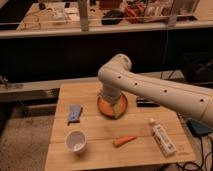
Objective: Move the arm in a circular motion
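On the wooden table (90, 155), the left side holds a crumpled blue cloth (74, 113), and nearer the front edge stands a white cup (76, 141). At the middle sits an orange plate (111, 107), and the arm (150, 90) bends down over it from the right, its elbow high. The gripper (112, 102) hangs well above the plate (how it is set I cannot tell). In front lies a carrot (124, 141), and further right a white tube (162, 137).
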Tool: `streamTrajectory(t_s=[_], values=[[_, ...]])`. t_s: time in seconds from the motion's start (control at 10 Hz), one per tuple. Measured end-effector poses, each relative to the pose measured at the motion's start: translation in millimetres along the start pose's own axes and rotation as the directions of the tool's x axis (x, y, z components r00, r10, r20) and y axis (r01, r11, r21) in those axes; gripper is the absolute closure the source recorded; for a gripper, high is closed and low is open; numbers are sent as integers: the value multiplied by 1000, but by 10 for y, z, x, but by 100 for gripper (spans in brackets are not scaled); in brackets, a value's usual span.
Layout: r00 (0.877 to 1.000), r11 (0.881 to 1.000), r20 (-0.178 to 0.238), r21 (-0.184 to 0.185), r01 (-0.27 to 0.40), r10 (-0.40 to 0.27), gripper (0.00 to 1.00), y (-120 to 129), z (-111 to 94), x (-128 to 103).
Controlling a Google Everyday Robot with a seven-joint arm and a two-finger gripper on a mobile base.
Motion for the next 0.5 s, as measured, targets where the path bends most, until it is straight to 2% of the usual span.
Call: streamTrajectory(t_s=[0.3, 0.5], values=[[1000, 1000, -10, 3, -16, 16, 20, 2, -5, 53], [996, 997, -29, 6, -79, 80, 20, 42, 41, 348]])
